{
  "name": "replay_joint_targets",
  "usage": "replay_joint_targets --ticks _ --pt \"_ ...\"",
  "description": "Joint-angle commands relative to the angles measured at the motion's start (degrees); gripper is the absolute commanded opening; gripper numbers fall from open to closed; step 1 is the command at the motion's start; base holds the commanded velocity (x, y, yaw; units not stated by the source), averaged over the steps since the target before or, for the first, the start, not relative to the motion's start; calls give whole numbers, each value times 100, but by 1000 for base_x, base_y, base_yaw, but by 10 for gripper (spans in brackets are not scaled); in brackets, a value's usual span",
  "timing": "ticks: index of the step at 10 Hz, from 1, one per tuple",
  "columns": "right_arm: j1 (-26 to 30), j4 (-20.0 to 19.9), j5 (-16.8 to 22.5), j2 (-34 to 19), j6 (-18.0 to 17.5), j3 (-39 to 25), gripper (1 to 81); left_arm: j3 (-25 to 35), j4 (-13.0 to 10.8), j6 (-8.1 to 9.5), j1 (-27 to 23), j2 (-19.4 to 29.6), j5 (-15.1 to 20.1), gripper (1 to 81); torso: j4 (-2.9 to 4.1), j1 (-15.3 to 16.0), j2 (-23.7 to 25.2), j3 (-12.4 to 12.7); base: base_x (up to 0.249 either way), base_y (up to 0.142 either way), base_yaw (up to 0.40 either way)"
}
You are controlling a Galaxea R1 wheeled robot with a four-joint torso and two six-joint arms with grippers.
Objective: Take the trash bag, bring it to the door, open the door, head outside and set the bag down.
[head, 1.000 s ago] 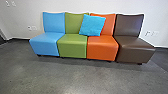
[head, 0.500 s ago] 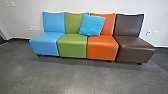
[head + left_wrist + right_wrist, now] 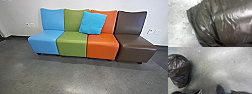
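Only the robot's own viewpoint has shifted since half a second ago, coming slightly nearer the row of seats; they and their cushion keep the same arrangement. From left to right stand a light-blue seat [image 3: 45, 41], a green seat [image 3: 72, 45], an orange seat [image 3: 102, 47] and a dark brown seat [image 3: 136, 48], side by side on the grey floor [image 3: 75, 75] before a pale wall [image 3: 155, 15]. Bright blue, the square cushion [image 3: 92, 22] leans tilted across the green and orange backrests. As for the black trash bag [image 3: 228, 25], it shows large and close in the left wrist view, glossy and creased, with speckled floor beyond it; the right wrist view shows its gathered, pleated part and its tapering body. Whether it hangs or rests, I cannot tell. Nor can I tell how far the left gripper or the right gripper is open, or whether either has hold of the bag.
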State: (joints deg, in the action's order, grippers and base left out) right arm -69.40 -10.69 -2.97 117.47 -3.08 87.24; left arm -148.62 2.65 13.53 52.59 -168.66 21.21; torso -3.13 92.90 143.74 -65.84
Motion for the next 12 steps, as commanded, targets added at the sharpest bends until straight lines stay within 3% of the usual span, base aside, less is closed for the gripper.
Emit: replay_joint_targets --ticks 1,3,9,12 --pt "194 -38 315 -195 -8 82 811 43 -18 -26 -517 51 384 10 0 -362 -560 571 0 0 0" --pt "158 -38 323 -29 -8 196 811 130 8 -26 -499 86 393 10 0 -535 -831 774 0 0 0" --pt "-9 -38 315 394 -8 618 811 236 -27 -26 -271 200 331 10 0 -1268 -1957 1930 0 0 0" --pt "-140 -30 315 700 -8 968 811 236 -45 -140 -42 314 322 10 0 -1648 -2540 2472 0 0 0"
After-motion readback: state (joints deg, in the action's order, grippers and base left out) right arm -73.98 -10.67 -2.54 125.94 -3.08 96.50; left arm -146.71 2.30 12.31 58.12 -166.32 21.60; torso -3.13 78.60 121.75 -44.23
